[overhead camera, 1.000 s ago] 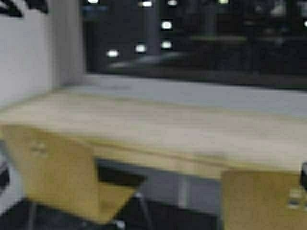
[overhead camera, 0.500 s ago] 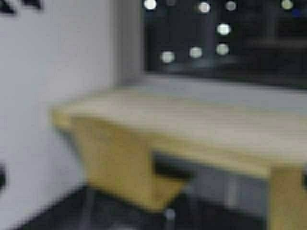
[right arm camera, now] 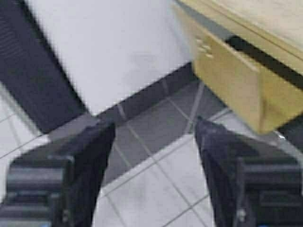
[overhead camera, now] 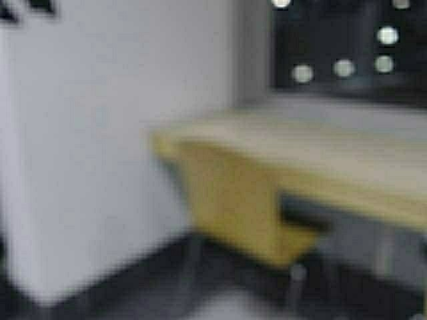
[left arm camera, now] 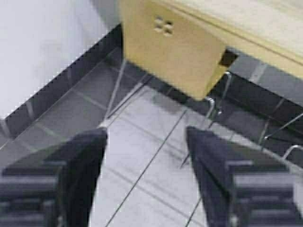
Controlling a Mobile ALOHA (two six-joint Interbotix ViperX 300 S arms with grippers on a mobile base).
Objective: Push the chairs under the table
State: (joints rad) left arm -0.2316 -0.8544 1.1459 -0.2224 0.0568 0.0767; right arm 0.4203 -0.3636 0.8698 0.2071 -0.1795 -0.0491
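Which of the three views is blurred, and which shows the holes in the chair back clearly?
High view: blurred all over; chair and table have soft edges, no holes readable. Left wrist view: sharper, four square holes plain on the chair back. Right wrist view: holes faint, chair edge smeared.

High view: we look forward and down from above at the table's (overhead camera: 320, 150) end, a white wall (overhead camera: 100, 147) and one chair (overhead camera: 233, 200), at middle range.

Left wrist view: we look past the left gripper's (left arm camera: 147, 156) spread fingers (left arm camera: 80, 165) down at the tiled floor (left arm camera: 142, 142); the chair (left arm camera: 170, 52) stands ahead of the fingertips, well apart.

Right wrist view: we look between the right gripper's (right arm camera: 154, 151) parted fingers (right arm camera: 87, 161) at floor (right arm camera: 156, 179), wall (right arm camera: 109, 47) and the chair (right arm camera: 232, 80) ahead.

Shared by all three: the chair, the table (left arm camera: 246, 23) edge (right arm camera: 265, 19), the wall.
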